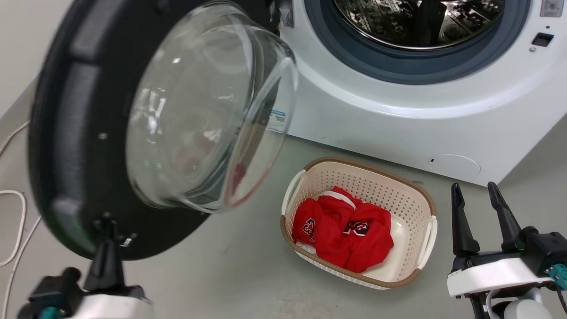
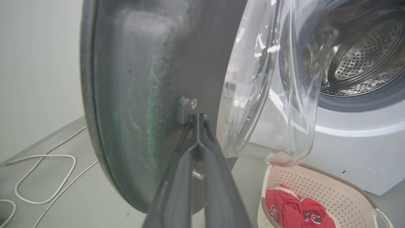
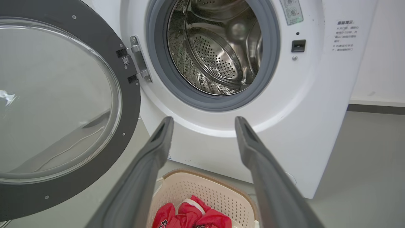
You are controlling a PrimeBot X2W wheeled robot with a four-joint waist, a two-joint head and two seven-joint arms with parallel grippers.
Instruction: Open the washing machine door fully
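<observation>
The washing machine door (image 1: 75,133) is swung out to the left of the white washing machine (image 1: 376,119), its clear glass bowl (image 1: 199,110) bulging toward me. My left gripper (image 1: 106,226) is shut, its tips against the door's black inner face near the lower edge. In the left wrist view the left gripper (image 2: 197,118) touches the door (image 2: 142,79) beside a small screw, with nothing between its fingers. My right gripper (image 1: 474,190) stands open at the lower right, apart from the door. In the right wrist view the right gripper (image 3: 204,122) points at the machine (image 3: 310,104) below the steel drum (image 3: 218,50).
A cream basket (image 1: 416,195) with red clothes (image 1: 350,230) sits on the floor in front of the machine, between my grippers. White cables (image 1: 17,221) lie on the floor at the left. The door hinge (image 3: 137,60) is at the opening's left side.
</observation>
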